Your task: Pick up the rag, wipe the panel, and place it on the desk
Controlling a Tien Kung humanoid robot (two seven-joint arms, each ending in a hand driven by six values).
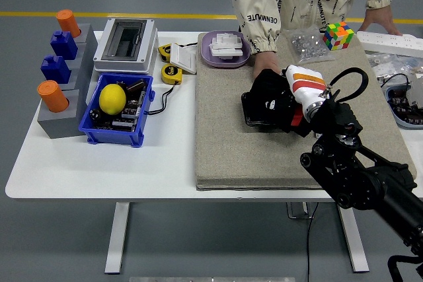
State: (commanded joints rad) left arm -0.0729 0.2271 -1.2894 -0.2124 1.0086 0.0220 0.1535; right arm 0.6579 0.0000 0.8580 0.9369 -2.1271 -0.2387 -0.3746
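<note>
A black panel (252, 119) lies flat on the grey felt mat (231, 150), mostly covered. My right hand (283, 104), black with a white and orange wrist, presses down on the panel's left half with a dark rag (267, 96) bunched under its curled fingers. A person stands at the far side, and one of their hands (264, 65) rests at the panel's far edge, just beyond my fingers. My left arm does not show.
A purple bowl (225, 49), a bag of small parts (305, 43) and a colour cube (338, 35) sit along the mat's far edge. Left of the mat are a blue bin (99, 133) with a lemon (112, 98), a grey box (125, 45) and tape measures (171, 73).
</note>
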